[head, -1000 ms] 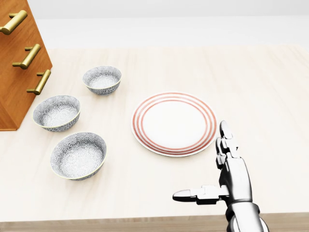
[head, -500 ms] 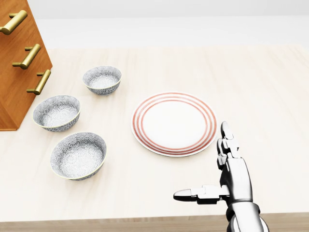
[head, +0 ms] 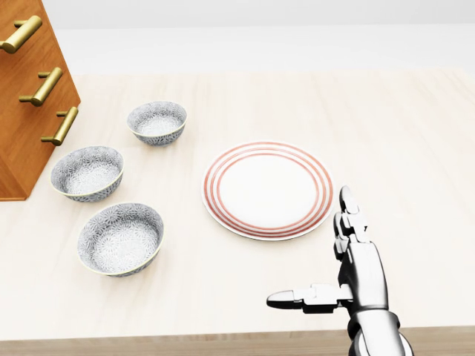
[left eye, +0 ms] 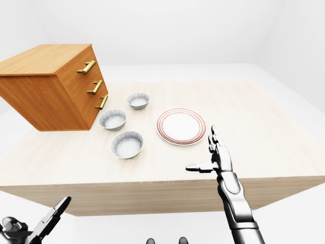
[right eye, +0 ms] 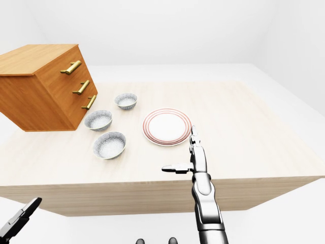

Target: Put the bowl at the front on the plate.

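Nearest bowl [head: 120,239] sits empty at the table's [head: 415,133] near left, well apart from the plate [head: 267,189], which is also empty. Judged rigid, glazed, light and probably slippery, so grip across the rim. Right hand [head: 360,278] is spread wide and holds nothing, near-right of the plate; left hand [left eye: 28,229] hangs below the table edge, grip state unclear.

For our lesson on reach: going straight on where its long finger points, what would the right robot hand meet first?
Probably the plate at its right rim, though the right robot hand might pass just beside it over the table; depth is unclear.
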You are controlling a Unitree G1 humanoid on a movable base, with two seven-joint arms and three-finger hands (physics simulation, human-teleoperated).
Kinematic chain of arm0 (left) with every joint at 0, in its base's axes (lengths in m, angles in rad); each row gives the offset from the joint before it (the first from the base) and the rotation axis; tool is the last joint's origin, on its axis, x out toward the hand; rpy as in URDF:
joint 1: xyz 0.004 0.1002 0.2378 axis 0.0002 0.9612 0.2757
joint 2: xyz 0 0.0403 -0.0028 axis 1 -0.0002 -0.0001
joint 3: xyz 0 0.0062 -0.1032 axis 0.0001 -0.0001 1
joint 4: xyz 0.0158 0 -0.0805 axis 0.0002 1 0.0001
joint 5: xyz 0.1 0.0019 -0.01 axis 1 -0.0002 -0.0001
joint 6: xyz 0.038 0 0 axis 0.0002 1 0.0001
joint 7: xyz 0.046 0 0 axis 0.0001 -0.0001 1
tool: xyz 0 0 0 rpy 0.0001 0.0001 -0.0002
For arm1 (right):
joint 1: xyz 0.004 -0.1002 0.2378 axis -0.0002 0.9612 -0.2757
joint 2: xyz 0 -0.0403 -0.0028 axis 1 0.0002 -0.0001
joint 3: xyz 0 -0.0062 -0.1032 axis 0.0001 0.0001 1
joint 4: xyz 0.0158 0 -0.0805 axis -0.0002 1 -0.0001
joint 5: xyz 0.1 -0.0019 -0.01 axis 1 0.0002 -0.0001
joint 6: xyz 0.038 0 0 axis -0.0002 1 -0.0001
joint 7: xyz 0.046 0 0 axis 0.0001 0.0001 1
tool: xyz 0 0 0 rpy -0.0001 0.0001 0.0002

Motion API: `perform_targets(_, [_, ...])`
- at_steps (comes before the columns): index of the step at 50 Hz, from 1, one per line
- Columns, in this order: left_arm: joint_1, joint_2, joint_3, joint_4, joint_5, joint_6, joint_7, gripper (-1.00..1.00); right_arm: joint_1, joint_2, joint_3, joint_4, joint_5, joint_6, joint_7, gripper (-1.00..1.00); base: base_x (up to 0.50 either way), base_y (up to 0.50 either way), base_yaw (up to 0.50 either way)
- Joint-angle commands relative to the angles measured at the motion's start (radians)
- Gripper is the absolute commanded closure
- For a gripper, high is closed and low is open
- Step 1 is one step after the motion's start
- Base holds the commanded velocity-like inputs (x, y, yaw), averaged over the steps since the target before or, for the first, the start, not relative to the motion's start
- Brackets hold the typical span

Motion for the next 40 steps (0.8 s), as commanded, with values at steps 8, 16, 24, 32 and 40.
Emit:
perform_targets(8, [-0.018,0.028,-0.026,0.03,-0.013,0.001,0.075,-1.0,-0.015,-0.004,-0.005,0.039,0.004,-0.017,0.011,-1.0,0.29,0.0,0.0])
perform_targets(16, [-0.016,0.029,-0.029,0.037,-0.011,-0.01,0.078,-1.0,-0.012,-0.003,-0.004,0.033,0.002,-0.012,0.006,-1.0,0.5,0.0,0.0])
perform_targets(24, [-0.015,0.029,-0.031,0.039,-0.006,-0.013,0.079,-1.0,-0.011,-0.003,-0.005,0.031,0.005,-0.011,0.008,-1.0,0.5,0.0,0.0])
perform_targets(32, [-0.015,0.03,-0.029,0.029,-0.01,-0.001,0.082,-1.0,-0.01,-0.003,-0.003,0.029,0.003,-0.012,0.006,-1.0,0.5,0.0,0.0])
perform_targets(40, [-0.017,0.029,-0.034,0.036,-0.001,-0.006,0.084,-1.0,-0.007,-0.001,-0.007,0.015,0.008,-0.003,-0.002,-1.0,0.5,0.0,0.0])
